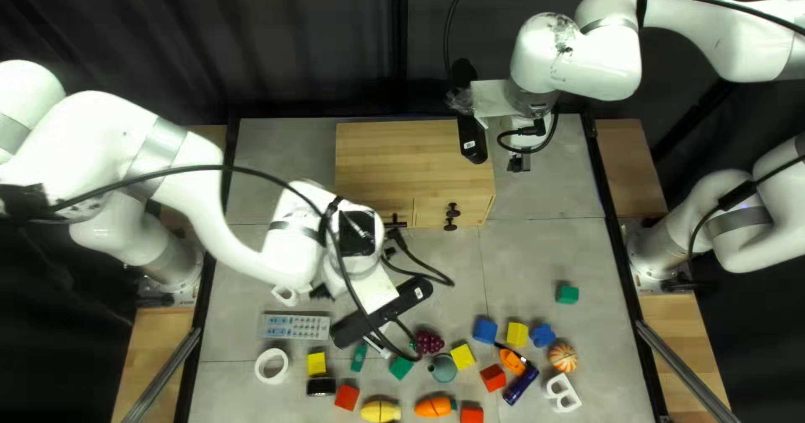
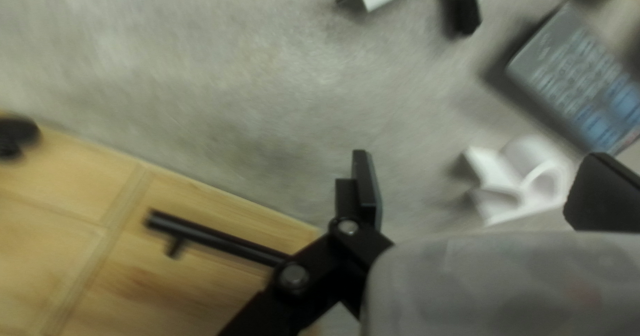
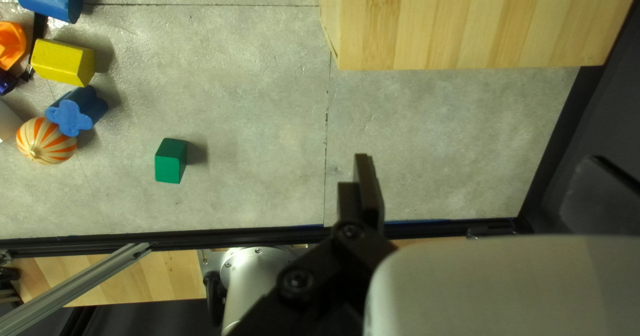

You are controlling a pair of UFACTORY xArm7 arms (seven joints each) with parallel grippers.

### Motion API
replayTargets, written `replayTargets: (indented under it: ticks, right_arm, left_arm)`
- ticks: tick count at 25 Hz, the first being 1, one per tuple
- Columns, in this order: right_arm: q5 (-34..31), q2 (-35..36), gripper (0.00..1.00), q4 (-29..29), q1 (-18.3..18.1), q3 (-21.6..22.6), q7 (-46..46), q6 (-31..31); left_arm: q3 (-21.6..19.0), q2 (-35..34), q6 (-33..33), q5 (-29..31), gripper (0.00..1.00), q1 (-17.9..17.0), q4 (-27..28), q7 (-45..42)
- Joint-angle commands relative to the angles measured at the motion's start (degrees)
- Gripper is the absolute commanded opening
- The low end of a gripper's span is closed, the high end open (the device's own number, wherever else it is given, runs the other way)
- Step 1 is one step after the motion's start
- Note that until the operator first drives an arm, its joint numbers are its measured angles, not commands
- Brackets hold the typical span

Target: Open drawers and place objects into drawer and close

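At the left of the top left view my left gripper [image 1: 320, 290] is low beside a white letter-like piece [image 1: 285, 295], in front of the wooden cabinet [image 1: 394, 159]. In the left wrist view my left gripper [image 2: 479, 155] stands open, the white piece [image 2: 497, 206] ahead of its fingers, not touched; a drawer's black bar handle [image 2: 213, 238] is beside one finger. The drawers look shut. My right gripper [image 1: 518, 163] is raised at the cabinet's right; in the right wrist view that gripper [image 3: 477, 157] is open and holds nothing.
A remote [image 1: 295, 326], white ring [image 1: 271, 366], grapes [image 1: 428, 342], coloured blocks [image 1: 485, 331] and a striped ball [image 1: 563, 357] lie along the near part of the table. A green block [image 3: 171, 161] lies apart. Black cables loop over my left arm.
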Motion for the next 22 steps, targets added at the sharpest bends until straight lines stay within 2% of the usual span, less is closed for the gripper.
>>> replayTargets:
  ticks: [1, 7, 9, 12, 18, 22]
  right_arm:
    - [0.0, 0.0, 1.0, 0.0, 0.0, 0.0, 0.0, 0.0]
    - [0.0, 0.0, 1.0, 0.0, 0.0, 0.0, 0.0, 0.0]
    - [0.0, 0.0, 1.0, 0.0, 0.0, 0.0, 0.0, 0.0]
    - [0.0, 0.0, 1.0, 0.0, 0.0, 0.0, 0.0, 0.0]
    - [0.0, 0.0, 1.0, 0.0, 0.0, 0.0, 0.0, 0.0]
    - [0.0, 0.0, 1.0, 0.0, 0.0, 0.0, 0.0, 0.0]
  left_arm:
    - [-0.29, -0.07, 0.05, 0.02, 1.0, -0.26, 0.04, -0.91]
    - [-0.29, -0.07, 0.05, 0.02, 1.0, -0.26, 0.04, -0.91]
    - [-0.44, 0.96, -4.04, -0.58, 1.0, -0.37, -1.93, 0.76]
    - [-0.56, 2.14, -8.29, -0.48, 1.0, -0.57, -3.37, -1.54]
    - [0.89, 1.94, -8.76, 1.09, 1.0, 0.5, -4.31, -20.54]
    - [2.14, 3.14, -7.23, -0.96, 1.0, 1.58, -2.79, -27.37]
